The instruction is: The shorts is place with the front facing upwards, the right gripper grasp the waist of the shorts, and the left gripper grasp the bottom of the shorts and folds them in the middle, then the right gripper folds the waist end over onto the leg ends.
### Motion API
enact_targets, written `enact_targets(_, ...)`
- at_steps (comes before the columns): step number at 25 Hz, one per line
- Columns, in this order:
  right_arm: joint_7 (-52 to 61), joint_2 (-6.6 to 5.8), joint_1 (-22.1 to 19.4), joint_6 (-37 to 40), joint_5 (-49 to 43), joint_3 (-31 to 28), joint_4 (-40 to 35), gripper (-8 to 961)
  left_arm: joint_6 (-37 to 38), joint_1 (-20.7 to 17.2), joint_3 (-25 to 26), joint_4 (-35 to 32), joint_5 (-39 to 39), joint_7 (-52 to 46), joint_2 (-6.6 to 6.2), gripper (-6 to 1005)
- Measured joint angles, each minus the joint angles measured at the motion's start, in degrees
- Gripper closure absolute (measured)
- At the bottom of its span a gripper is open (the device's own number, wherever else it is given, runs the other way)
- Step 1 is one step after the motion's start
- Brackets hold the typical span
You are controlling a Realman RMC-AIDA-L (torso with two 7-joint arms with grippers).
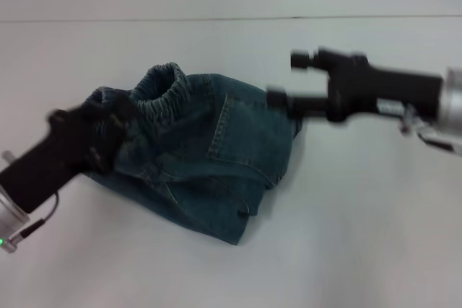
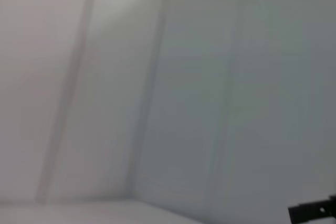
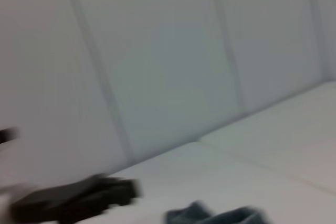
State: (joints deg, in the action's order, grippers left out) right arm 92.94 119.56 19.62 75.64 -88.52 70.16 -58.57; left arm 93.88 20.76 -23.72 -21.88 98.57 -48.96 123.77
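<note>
Black right tool [image 1: 278,70] beside shorts [image 1: 209,156]

Bare table [image 1: 375,236] around shorts [image 1: 216,156]

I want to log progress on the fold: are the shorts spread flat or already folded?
Neither, just crumpled. The shorts lie bunched in overlapping layers, the waist raised beside the left gripper. The right gripper is at their right edge.

The shorts [image 1: 216,156] are lying in a bunched heap near the middle of the white table [image 1: 361,250], with the gathered waist [image 1: 162,88] pointing toward its far edge.
</note>
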Motion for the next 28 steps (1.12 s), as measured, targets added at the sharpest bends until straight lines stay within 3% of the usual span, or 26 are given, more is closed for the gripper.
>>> enact_targets(1, -1.3, -0.03, -1.1, 3.1, -0.5, -1.1, 0.3, 7, 0.2, 0.1, -4.6, -5.3, 3.0, -7.5, -0.1, 878)
enact_targets(6, -5.3, 0.22, -5.0, 10.4, -5.5, -2.9, 1.3, 7, 1.2, 0.1, -9.9, -13.3, 8.5, -15.0, 0.02, 870)
enact_targets(22, -9.5, 0.33, -5.8, 9.0, -6.8, -2.7, 5.7, 6, -0.2, 1.4, -10.6, -16.3, 17.5, -18.7, -0.29, 188)
enact_targets(28, -9.6, 0.42, -5.0, 8.0, -6.8, -2.1, 6.7, 6, -0.3, 1.9, -10.8, -16.3, 18.3, -18.9, -0.28, 93)
